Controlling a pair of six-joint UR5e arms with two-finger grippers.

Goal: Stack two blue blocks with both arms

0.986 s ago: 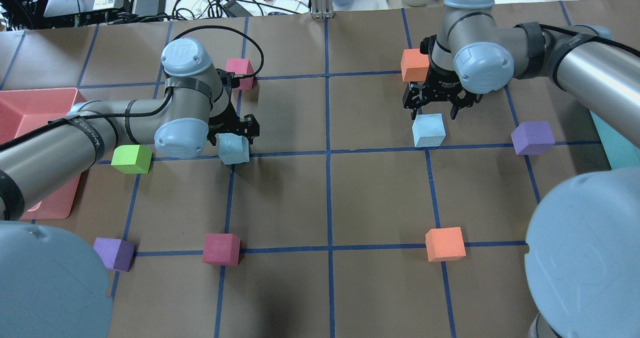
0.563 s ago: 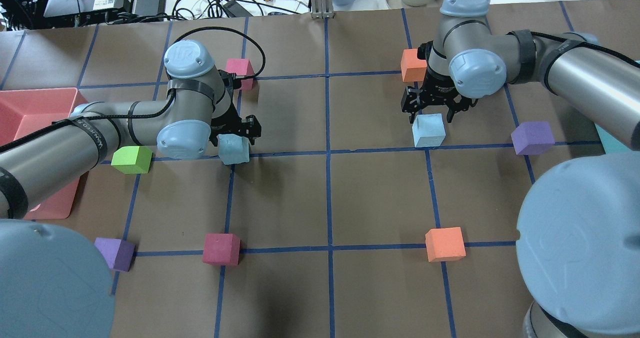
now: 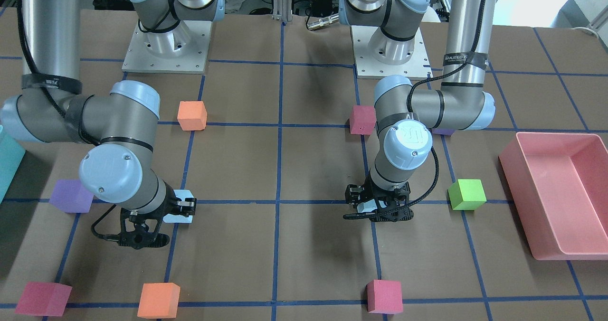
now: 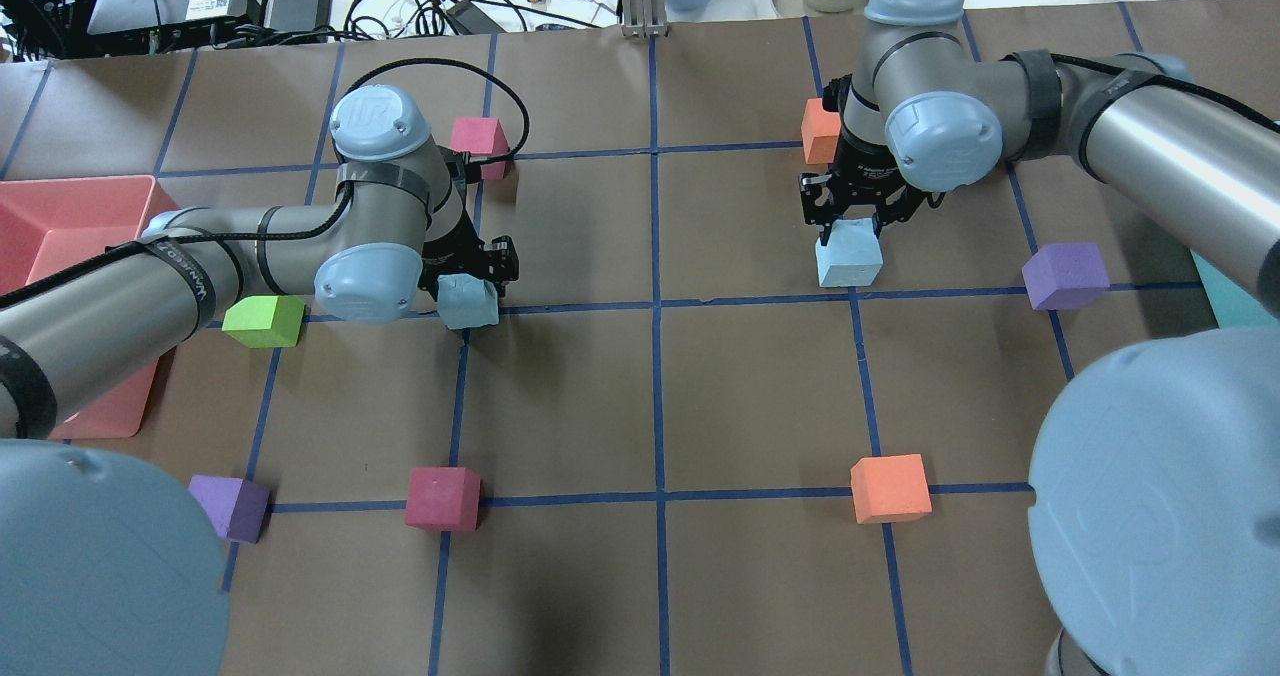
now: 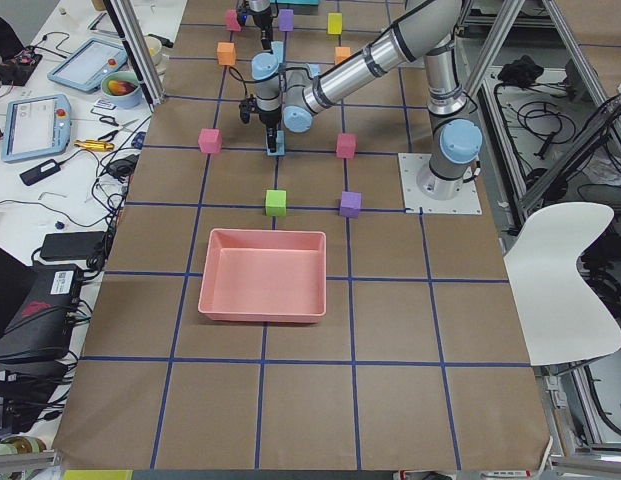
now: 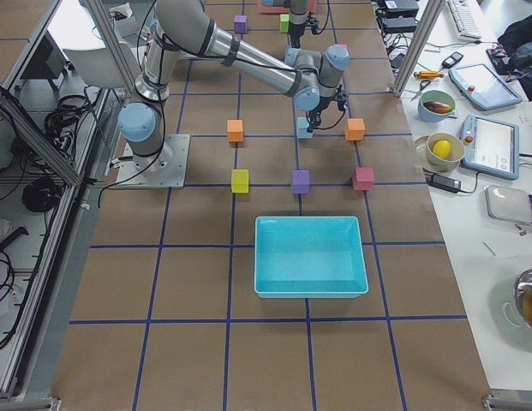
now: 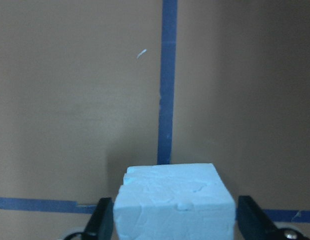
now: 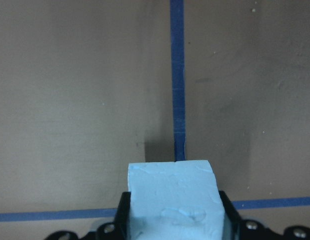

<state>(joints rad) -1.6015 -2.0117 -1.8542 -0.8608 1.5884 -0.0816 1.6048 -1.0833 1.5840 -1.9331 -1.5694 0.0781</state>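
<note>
Two pale blue blocks sit on the brown gridded table. My left gripper [image 4: 470,278] is down over the left blue block [image 4: 468,304]. In the left wrist view its fingers [image 7: 104,221] flank this block [image 7: 173,200] with a small gap, so it is open. My right gripper [image 4: 848,228] is down on the right blue block [image 4: 848,261]. In the right wrist view the black pads [image 8: 124,215] press both sides of that block [image 8: 172,195], so it is shut on it. The front-facing view shows slivers of both blocks, the left one [image 3: 365,208] and the right one [image 3: 181,212].
A green cube [image 4: 263,319] and a pink tray [image 4: 60,226] lie by the left arm. Magenta cubes [image 4: 478,136] [image 4: 442,498], orange cubes [image 4: 820,128] [image 4: 890,488] and purple cubes [image 4: 1066,275] [image 4: 230,507] are spread over the grid. A teal bin [image 6: 310,255] stands at the right end.
My right gripper has closed on the sides of the right blue block; the block shifted slightly. The left arm has barely moved.
</note>
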